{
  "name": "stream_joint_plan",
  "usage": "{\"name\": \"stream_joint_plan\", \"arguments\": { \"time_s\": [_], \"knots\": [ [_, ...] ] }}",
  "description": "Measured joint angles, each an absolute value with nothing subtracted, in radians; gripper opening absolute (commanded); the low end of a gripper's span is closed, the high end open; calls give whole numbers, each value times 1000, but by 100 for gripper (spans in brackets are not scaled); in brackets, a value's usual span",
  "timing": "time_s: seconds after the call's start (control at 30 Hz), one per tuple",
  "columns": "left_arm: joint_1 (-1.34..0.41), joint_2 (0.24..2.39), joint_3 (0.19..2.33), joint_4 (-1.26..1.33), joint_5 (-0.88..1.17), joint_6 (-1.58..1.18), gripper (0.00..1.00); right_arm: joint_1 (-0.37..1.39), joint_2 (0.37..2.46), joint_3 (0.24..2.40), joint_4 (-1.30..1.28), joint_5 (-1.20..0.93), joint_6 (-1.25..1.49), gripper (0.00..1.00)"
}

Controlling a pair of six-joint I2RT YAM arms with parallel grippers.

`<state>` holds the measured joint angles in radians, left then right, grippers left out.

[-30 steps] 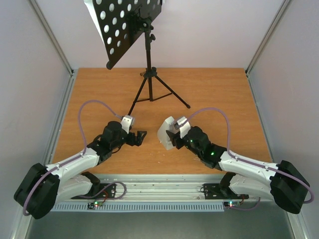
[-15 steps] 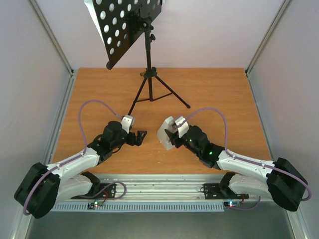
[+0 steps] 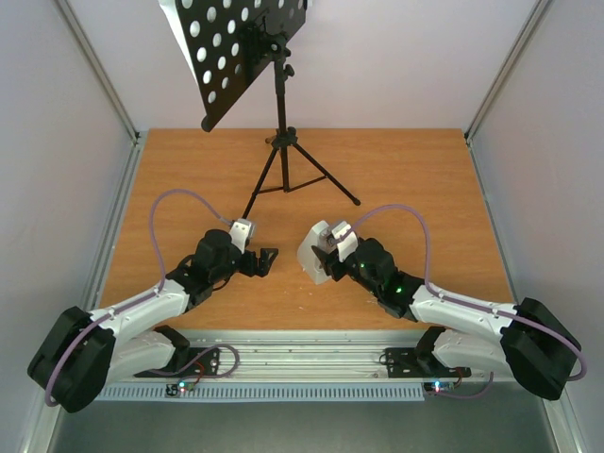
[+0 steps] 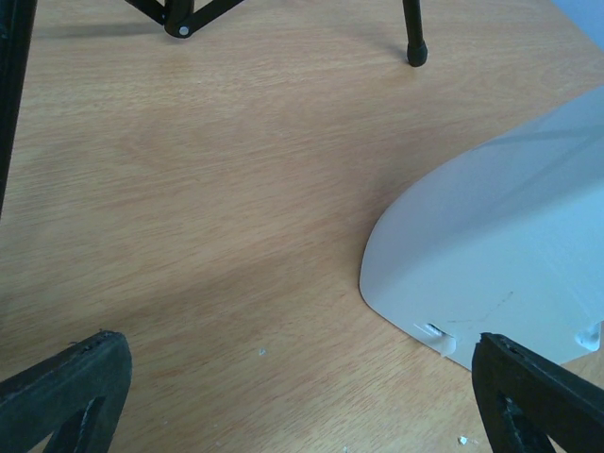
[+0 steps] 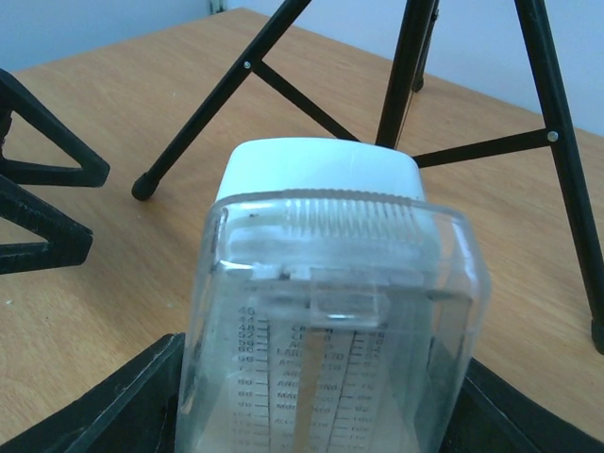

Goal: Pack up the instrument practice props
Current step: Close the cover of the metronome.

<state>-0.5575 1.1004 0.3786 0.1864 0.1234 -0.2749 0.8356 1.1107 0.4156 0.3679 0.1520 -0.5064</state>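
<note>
Nearest the arm bases, on the front half of the tabletop point(image 3: 415, 170), the two claws face each other. The left claw point(image 3: 263, 261) stands spread as wide as it goes with nothing in it. Its own camera shows its dark fingertips point(image 4: 66, 387) at the bottom corners with bare wood between them.

Just beside it, the right claw point(image 3: 326, 255) is closed partway on the metronome point(image 3: 311, 253), gripping it by both sides. From overhead the metronome is only a small white block. The right wrist view brings out its clear front cover, the printed scale behind that, and the white cap point(image 5: 316, 170) on top. The left wrist view shows its smooth white flank point(image 4: 500, 274) leaning low over the wood. Whether it touches the tabletop I cannot tell.

Farther back, well apart from both claws, the music stand point(image 3: 280, 113) stands upright on its tripod at the rear of the tabletop. The wrist views catch only its legs, while the overhead view shows its round-holed desk tilted. A white sheet of music point(image 3: 172, 24) peeks out along the desk's left edge.
</note>
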Motion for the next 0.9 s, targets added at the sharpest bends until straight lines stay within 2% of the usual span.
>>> {"name": "stream_joint_plan", "arguments": {
  "time_s": [0.9],
  "knots": [
    [-558, 1100, 379, 188, 123, -260, 99, 834, 1155, 384, 487, 140, -539, 59]
  ]
}}
